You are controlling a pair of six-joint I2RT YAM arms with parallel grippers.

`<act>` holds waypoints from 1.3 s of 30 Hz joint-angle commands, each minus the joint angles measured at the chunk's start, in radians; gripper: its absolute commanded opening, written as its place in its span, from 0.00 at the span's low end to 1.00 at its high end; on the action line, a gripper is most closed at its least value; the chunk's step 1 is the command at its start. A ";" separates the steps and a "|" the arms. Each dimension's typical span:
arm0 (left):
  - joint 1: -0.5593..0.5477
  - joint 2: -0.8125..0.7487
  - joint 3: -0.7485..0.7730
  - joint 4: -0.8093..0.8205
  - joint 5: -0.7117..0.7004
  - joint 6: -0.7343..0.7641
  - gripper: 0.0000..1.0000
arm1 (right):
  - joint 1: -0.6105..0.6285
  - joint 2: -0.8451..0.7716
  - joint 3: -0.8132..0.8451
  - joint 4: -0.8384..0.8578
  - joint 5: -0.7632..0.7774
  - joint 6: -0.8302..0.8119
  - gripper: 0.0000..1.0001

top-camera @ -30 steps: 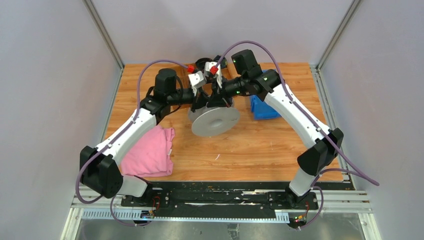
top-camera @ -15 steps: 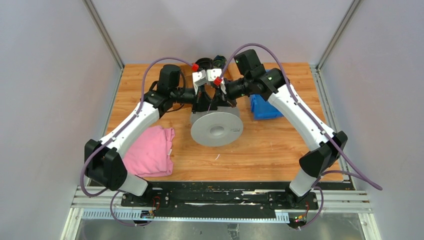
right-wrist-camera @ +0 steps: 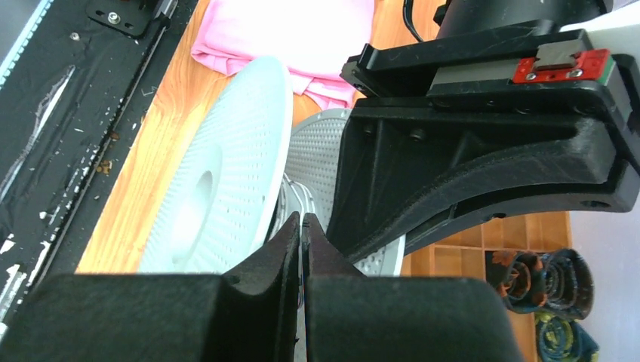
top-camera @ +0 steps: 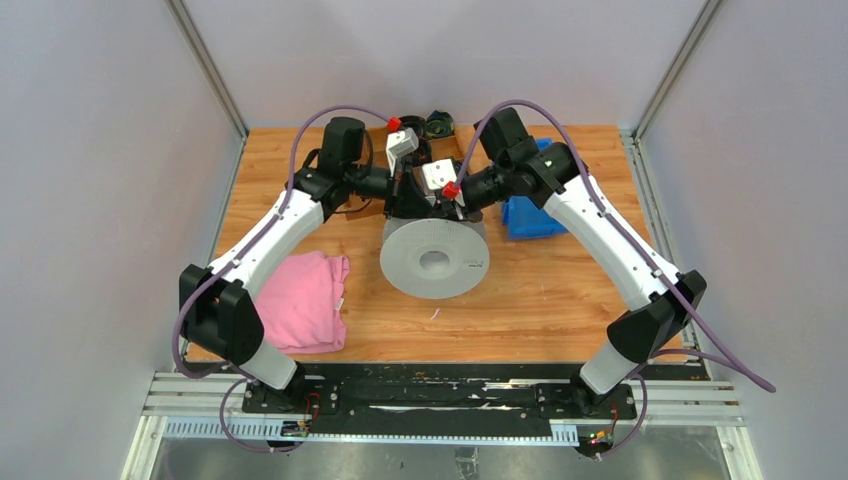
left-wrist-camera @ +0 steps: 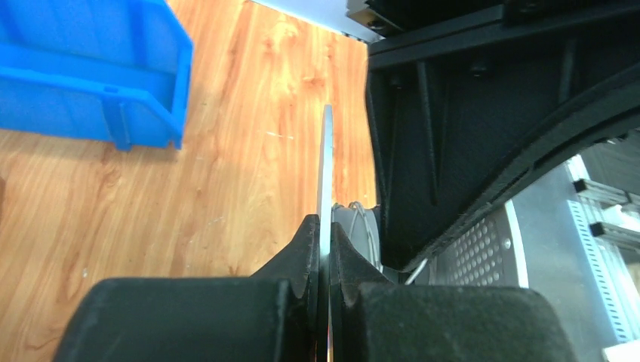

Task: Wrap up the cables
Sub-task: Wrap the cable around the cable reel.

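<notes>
Pale grey walls close in a wooden table [top-camera: 560, 300], and from above both my arms meet over a grey spool [top-camera: 433, 262] whose broad flange faces up and toward my bases. My left gripper [top-camera: 410, 200] and right gripper [top-camera: 440, 202] come together at the spool's far rim. Their fingertips are hidden under my own wrist hardware, so from here I cannot tell how they are set. A pink cloth [top-camera: 300, 300] lies well off to the near left of my left gripper, a blue bin [top-camera: 525, 215] sits just right of my right gripper, and dark coiled bundles [top-camera: 437, 125] sit beyond both. The cables are too fine to make out in this view. From my left wrist, my fingers [left-wrist-camera: 302, 249] are pinched tight on the thin edge of one spool flange, which runs straight up between them. Just right of them a band of pale grey-white cables [left-wrist-camera: 361, 226] shows wound on the hub, mostly blocked by the black body of my right gripper. From my right wrist, my jaws are pressed together with no gap I can see, the tips just beside the wound cables [right-wrist-camera: 290, 202] between the two flanges. Whether a strand is caught between them I cannot tell. My left gripper's black frame covers most of the far flange.
</notes>
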State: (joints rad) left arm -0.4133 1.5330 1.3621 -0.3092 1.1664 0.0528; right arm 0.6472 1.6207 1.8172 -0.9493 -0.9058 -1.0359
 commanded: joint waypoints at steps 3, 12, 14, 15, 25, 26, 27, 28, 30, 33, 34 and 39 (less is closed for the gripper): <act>0.010 0.009 0.102 -0.081 0.094 0.002 0.00 | 0.012 -0.042 -0.063 -0.086 -0.048 -0.110 0.01; 0.008 0.012 0.174 -0.412 0.105 0.288 0.00 | 0.013 -0.041 -0.055 -0.116 -0.013 -0.231 0.01; 0.009 0.001 0.164 -0.416 0.105 0.304 0.00 | 0.015 -0.028 -0.046 -0.135 0.001 -0.262 0.01; 0.009 -0.004 0.163 -0.416 0.107 0.307 0.00 | 0.016 -0.019 -0.045 -0.147 0.009 -0.275 0.01; -0.001 -0.031 0.143 -0.416 0.094 0.340 0.01 | 0.026 -0.002 -0.068 -0.061 0.135 -0.229 0.03; -0.001 -0.032 0.140 -0.416 0.090 0.345 0.00 | 0.025 -0.008 -0.076 -0.042 0.144 -0.217 0.04; -0.002 -0.032 0.138 -0.416 0.087 0.347 0.00 | 0.026 -0.013 -0.080 -0.027 0.154 -0.208 0.05; -0.001 -0.031 0.137 -0.416 0.083 0.348 0.00 | 0.027 -0.018 -0.084 -0.013 0.166 -0.195 0.07; -0.002 -0.031 0.142 -0.416 0.068 0.349 0.00 | 0.032 -0.027 -0.090 0.011 0.209 -0.168 0.10; -0.001 -0.031 0.151 -0.418 0.041 0.346 0.00 | 0.040 -0.045 -0.112 0.053 0.287 -0.132 0.14; -0.002 -0.030 0.153 -0.419 0.040 0.346 0.00 | 0.040 -0.049 -0.116 0.064 0.307 -0.125 0.14; 0.001 -0.011 0.169 -0.419 0.042 0.334 0.00 | 0.047 -0.069 -0.140 0.087 0.374 -0.123 0.19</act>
State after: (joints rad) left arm -0.4068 1.5532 1.4914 -0.7136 1.1049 0.4084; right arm 0.6838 1.5772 1.7042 -0.9329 -0.6594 -1.1721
